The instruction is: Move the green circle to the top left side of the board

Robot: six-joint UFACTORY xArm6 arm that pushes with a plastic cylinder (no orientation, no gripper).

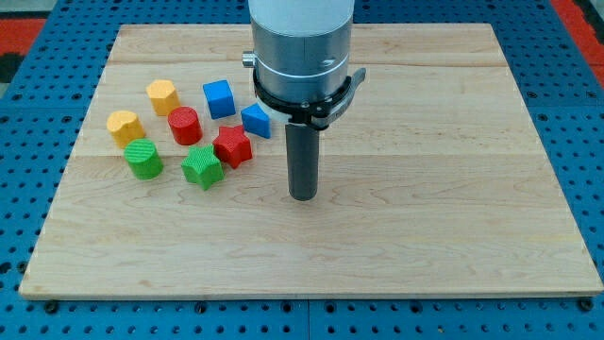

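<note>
The green circle [144, 158] lies on the wooden board [425, 217] at the view's left, lowest-left of a cluster of blocks. My tip [303, 196] rests on the board right of the cluster, well to the right of the green circle and not touching any block. The nearest block to it is the red star [232, 145], up and to its left.
A green star [202, 166] lies right of the green circle. Two yellow blocks [125, 126] [162, 96], a red cylinder [185, 125], a blue cube [219, 97] and a blue block [256, 120] fill the cluster above. The arm's grey body [300, 47] hangs over the board's top middle.
</note>
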